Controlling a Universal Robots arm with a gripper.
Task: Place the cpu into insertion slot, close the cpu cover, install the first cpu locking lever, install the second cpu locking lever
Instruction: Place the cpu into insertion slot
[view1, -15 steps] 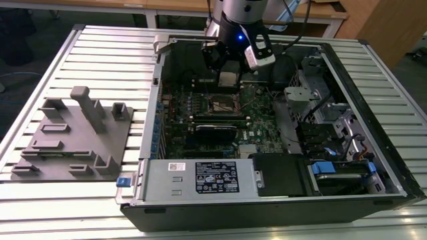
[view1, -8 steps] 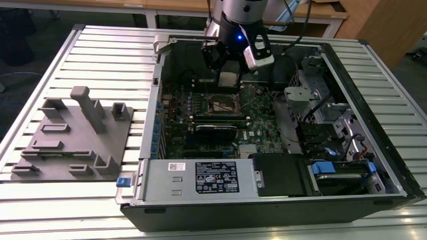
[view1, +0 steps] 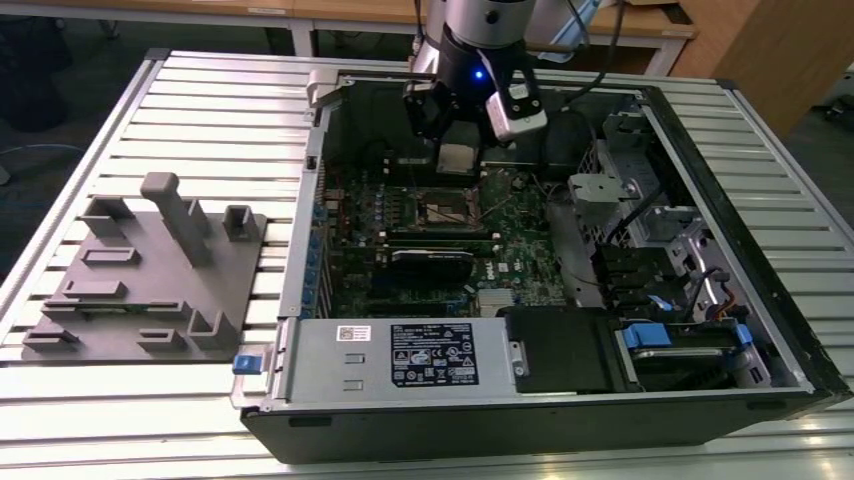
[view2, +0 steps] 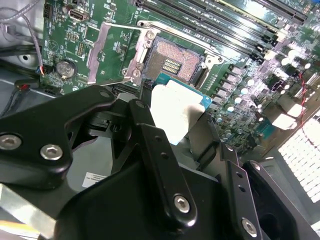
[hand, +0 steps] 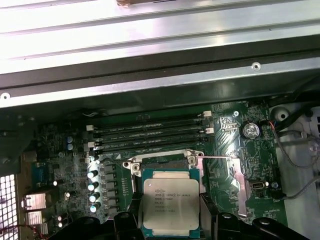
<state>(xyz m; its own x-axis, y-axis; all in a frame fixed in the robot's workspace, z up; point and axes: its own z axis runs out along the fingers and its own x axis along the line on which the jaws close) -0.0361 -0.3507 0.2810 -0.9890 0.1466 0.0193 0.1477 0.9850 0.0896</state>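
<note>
My gripper hangs inside the open computer case, shut on the cpu, a flat square chip with a silver top. In both wrist views the cpu sits between the black fingers, lifted above the green board. The insertion slot lies bare just beyond the chip, its dark contact field showing; in the first wrist view the slot's rim peeks out behind the cpu. The cpu cover is swung open to one side of the slot. A thin locking lever sticks out beside it.
Long memory slots run just past the socket, and a coin battery sits near the cover. A long black card lies nearer the power supply. A grey fixture stands on the table at the exterior view's left.
</note>
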